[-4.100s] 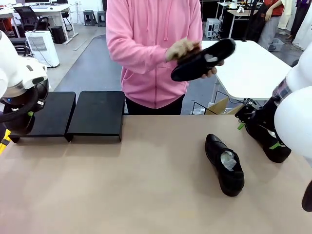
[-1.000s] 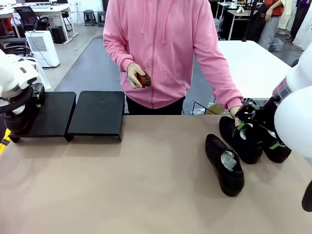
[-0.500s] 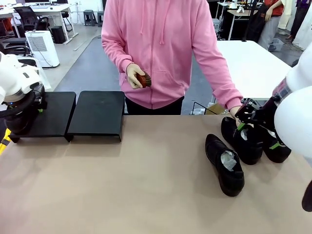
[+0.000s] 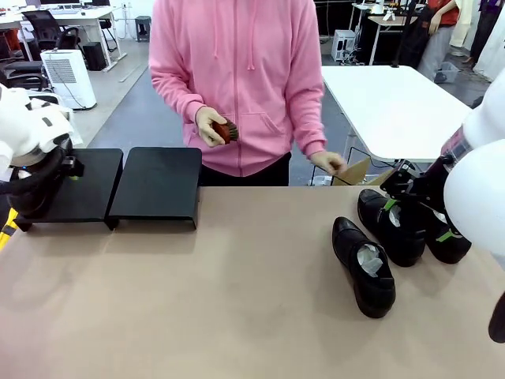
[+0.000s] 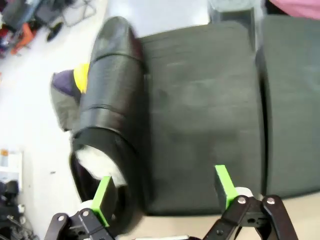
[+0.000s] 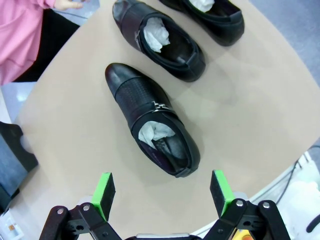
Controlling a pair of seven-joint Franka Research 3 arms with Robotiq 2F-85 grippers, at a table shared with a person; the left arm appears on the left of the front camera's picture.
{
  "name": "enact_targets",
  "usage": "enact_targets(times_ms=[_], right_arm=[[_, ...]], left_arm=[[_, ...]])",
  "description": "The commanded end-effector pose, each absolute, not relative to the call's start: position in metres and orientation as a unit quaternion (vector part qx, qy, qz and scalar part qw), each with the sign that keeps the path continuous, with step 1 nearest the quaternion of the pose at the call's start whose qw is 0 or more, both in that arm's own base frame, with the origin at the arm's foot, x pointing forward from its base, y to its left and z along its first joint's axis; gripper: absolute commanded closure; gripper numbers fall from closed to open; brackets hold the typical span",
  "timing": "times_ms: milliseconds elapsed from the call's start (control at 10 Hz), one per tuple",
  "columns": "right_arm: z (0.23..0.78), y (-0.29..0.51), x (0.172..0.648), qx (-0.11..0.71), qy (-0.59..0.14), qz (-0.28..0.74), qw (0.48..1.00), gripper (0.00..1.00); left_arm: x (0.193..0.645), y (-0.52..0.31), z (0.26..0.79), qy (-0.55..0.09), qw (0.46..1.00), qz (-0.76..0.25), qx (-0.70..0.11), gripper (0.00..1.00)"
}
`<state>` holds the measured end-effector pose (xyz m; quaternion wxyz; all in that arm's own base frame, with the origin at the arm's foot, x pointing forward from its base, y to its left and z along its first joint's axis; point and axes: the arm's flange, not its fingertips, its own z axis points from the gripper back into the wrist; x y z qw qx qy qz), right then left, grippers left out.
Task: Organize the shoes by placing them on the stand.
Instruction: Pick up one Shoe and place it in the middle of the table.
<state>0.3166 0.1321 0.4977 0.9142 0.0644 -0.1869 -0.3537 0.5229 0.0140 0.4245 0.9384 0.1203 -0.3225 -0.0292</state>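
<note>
Shoes [image 6: 150, 120] glossy black, paper-stuffed; stand [image 4: 154, 183] matte, flat; left end effector [image 5: 164, 187], right end effector [image 6: 161, 187] released.

Past your tan worktable [image 4: 197, 316] you look onto a grey floor [image 4: 134, 110]. On your right stands a white table [image 4: 394, 103], with a cardboard box [image 4: 359, 170] below its near edge. Far left you have a white floor-standing unit [image 4: 67, 75], a black office chair [image 4: 43, 28] and a white desk [image 4: 79, 14], all evenly lit.
</note>
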Motion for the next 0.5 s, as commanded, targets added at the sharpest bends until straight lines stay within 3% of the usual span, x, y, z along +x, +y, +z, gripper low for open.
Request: enact_targets(times_ms=[0,400], right_arm=[[0.498,0.131,0.318,0.068,-0.192,-0.349,0.915,0.00],[0.498,0.131,0.318,0.068,-0.192,-0.349,0.915,0.00]], left_arm=[[0.464,-0.013,0.464,-0.323,0.942,-0.078,0.045,0.00],[0.405,-0.040,0.495,-0.212,0.968,-0.129,-0.048,0.00]])
